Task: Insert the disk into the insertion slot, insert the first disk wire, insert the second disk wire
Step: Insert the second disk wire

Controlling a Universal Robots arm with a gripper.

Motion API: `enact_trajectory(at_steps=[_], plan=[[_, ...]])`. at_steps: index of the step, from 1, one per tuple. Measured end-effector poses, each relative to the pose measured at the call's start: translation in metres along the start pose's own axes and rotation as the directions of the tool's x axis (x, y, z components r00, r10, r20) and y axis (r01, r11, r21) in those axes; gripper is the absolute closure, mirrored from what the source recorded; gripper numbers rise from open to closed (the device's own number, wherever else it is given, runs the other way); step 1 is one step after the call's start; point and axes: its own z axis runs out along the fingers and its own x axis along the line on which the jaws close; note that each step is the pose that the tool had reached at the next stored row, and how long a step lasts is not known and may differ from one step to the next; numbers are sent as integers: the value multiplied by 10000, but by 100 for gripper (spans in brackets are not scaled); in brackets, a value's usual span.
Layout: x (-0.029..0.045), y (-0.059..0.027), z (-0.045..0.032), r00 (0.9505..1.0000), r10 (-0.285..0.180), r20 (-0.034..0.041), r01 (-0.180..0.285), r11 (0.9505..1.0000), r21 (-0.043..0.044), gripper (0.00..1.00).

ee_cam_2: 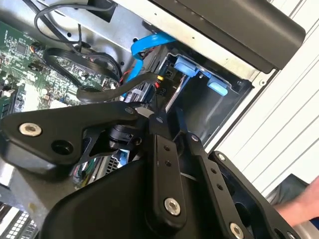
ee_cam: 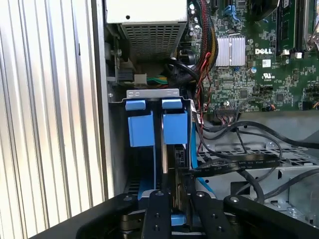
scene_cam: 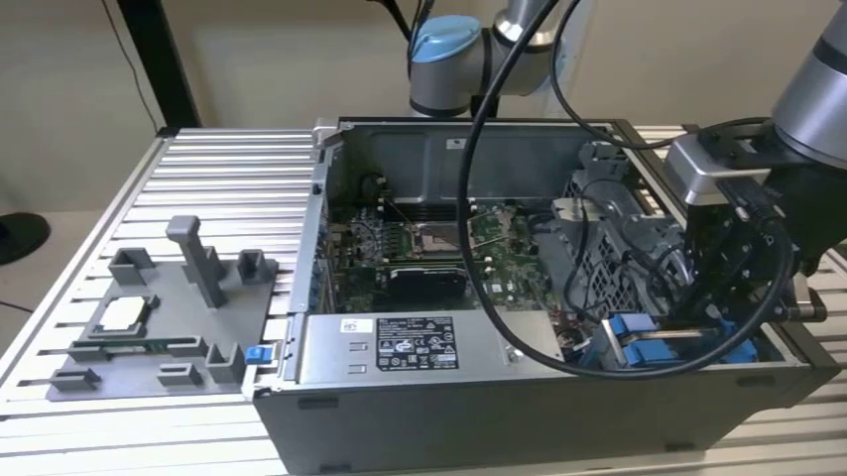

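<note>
In the exterior view, the gripper (scene_cam: pixel 688 317) reaches into the case (scene_cam: pixel 530 397) at the blue-framed disk (scene_cam: pixel 636 342) in its bay. In both wrist views, the fingers (ee_cam: pixel 158 209) stand narrow around a black cable (ee_cam: pixel 234 165) beside the disk (ee_cam: pixel 152 127).

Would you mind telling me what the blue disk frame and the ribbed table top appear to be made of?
The disk frame looks like moulded plastic: uniform bright blue, matte, with soft edges. The table top seems to be extruded aluminium: silvery, evenly ribbed slats with a dull metallic sheen, though the exact metal can't be confirmed.
</note>
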Motion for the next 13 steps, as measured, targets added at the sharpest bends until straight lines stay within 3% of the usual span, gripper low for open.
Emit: enact_trajectory(at_steps=[13], plan=[[0,0,0,10000,0,0,0,10000,0,0]])
